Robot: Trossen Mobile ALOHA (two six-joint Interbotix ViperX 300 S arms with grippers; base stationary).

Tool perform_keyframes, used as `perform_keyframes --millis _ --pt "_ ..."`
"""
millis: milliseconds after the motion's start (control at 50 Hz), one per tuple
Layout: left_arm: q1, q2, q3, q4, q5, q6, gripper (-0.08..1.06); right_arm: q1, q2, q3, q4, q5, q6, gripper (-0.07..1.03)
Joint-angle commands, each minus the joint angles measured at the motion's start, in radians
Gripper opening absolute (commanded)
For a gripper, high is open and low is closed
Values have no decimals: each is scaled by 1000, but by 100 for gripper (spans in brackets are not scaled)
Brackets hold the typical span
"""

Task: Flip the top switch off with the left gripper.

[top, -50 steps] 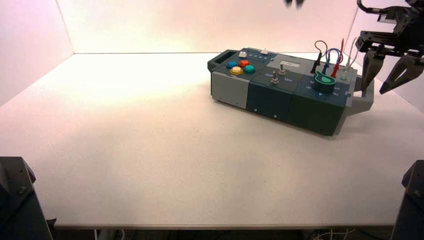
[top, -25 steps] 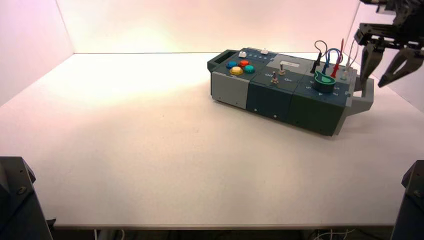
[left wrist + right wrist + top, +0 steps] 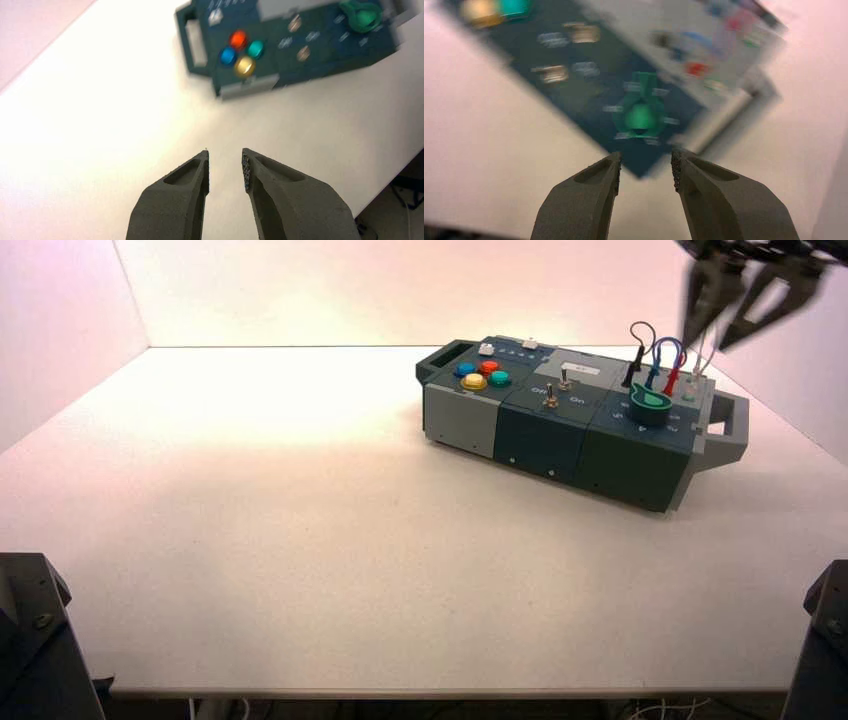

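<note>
The long dark teal and grey control box [image 3: 580,425] stands turned at an angle on the far right part of the plain white worktop [image 3: 300,540]; its top switch [image 3: 564,378], a tiny silvery metal toggle lever on a brassy collar, sits in the middle module just beside the light grey labelled plate [image 3: 578,365], with the like second toggle [image 3: 550,396] near it, closer to the box's front edge; which way either lever leans cannot be told; a cluster of four round buttons [image 3: 481,374], red, blue, yellow and green, lies on the module at the box's left end, and the green knob [image 3: 650,406] sits on the right-end module in front of the looping red, blue and black wires [image 3: 660,355]; the black left hand [image 3: 225,167] with tapered, pointed fingers hangs above bare worktop well apart from the box, its fingers parted by a narrow gap and holding nothing; in the left wrist view the buttons and both toggles show farther off; the black right hand [image 3: 735,300] is high at the far right corner above the wired end of the box, its fingers spread and empty; in its own wrist view the green knob lies beyond the fingertips.
</note>
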Motion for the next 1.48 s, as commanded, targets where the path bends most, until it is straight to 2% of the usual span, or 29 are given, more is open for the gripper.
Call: perform_keyframes --millis 20,120,300,460,660,860,1480 --pt "17 -31 17 -5 -18 -3 37 141 -61 -5 0 -8 -2 54" --pt "46 -26 41 -8 -43 -11 40 202 -98 21 2 -51 2 54" --pt "114 -9 78 -8 -112 -31 55 206 -183 86 -2 -146 -14 55" --pt "146 8 100 -9 -143 -31 55 207 -241 130 2 -190 -15 56" --pt "155 28 124 -9 -173 -31 55 230 -232 164 11 -233 -14 56" --pt "164 32 140 -6 -181 -28 55 275 -212 163 14 -227 -14 56" --pt "166 69 146 -5 -187 -25 55 275 -279 169 14 -219 -6 56"
